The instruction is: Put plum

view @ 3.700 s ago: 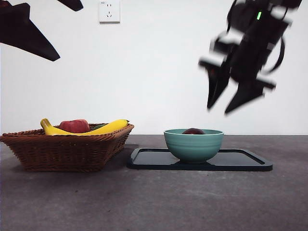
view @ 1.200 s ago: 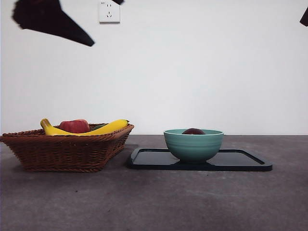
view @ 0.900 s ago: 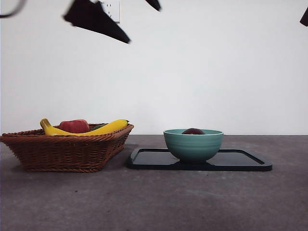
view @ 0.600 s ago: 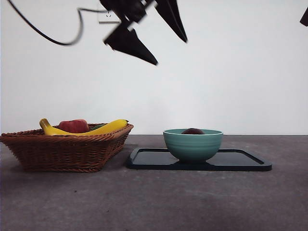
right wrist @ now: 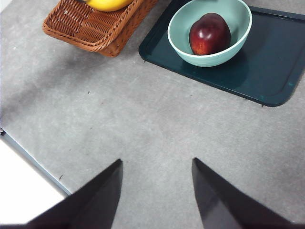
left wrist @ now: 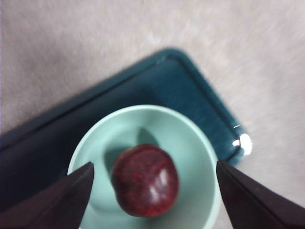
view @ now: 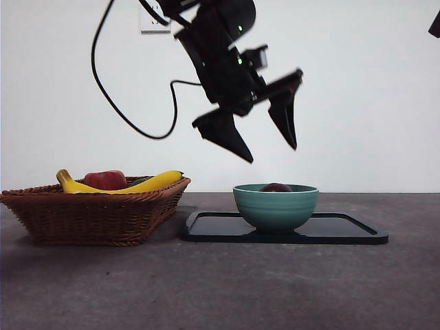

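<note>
The plum (left wrist: 145,180), dark maroon and glossy, lies inside the green bowl (view: 276,206); only its top (view: 276,187) peeks over the rim in the front view, while the right wrist view shows it whole (right wrist: 209,33). My left gripper (view: 269,146) hangs open a short way above the bowl, its jaws spread wide to either side of the plum (left wrist: 155,191), empty. High and off to the side, my right gripper (right wrist: 157,191) is open over bare table and holds nothing.
The bowl stands on a dark tray (view: 344,230). A wicker basket (view: 96,213) to the tray's left holds a banana (view: 148,183) and a red apple-like fruit (view: 106,180). A black cable (view: 127,117) loops down from the left arm.
The left arm has swung in from the upper left and come down over the bowl. The right arm has risen out of the front view. The plum has not moved.
</note>
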